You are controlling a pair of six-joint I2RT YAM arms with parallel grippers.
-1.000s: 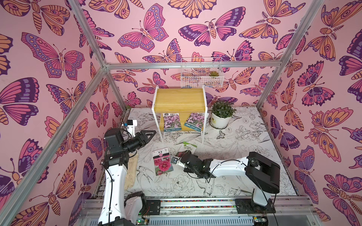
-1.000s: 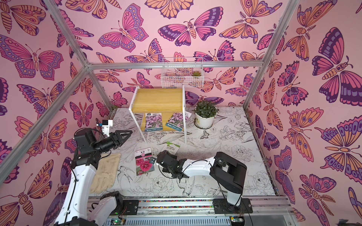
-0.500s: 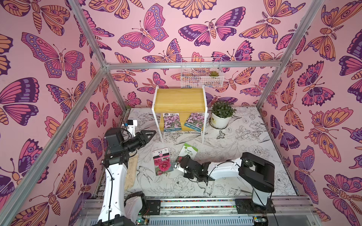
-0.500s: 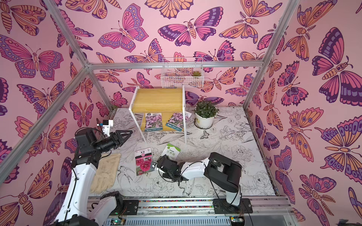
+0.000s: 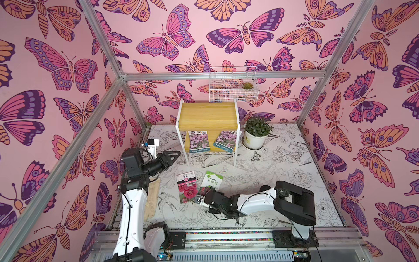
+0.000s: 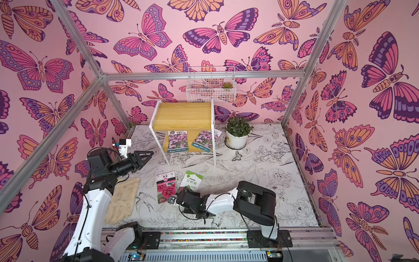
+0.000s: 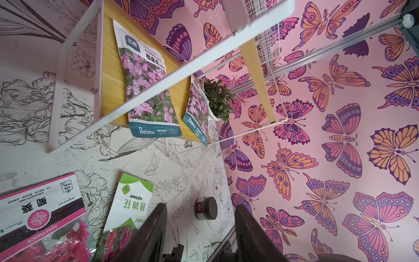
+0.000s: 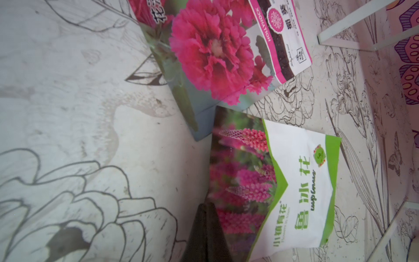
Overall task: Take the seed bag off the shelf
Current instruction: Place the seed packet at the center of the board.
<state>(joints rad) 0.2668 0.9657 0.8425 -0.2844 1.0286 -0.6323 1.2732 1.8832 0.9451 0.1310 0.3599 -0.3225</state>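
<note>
Off shelf: pink hollyhock seed bag (image 5: 187,186) and green-and-white seed bag (image 5: 213,180) lie on flower-printed table (image 5: 283,181), lower centre | To do: two purple-flower seed bags (image 5: 199,141) on yellow wooden shelf (image 5: 208,114), centre | left gripper (image 5: 175,154): parted, empty | right gripper (image 8: 206,211): clenched at green bag's corner, grasp unclear

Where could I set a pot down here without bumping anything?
The mat between the potted plant and the right arm is bare but for a dark-lidded jar close by the arm; the shelf's top board is bare. Front centre is crowded: the hollyhock bag, the green bag, and a glove at left.
</note>
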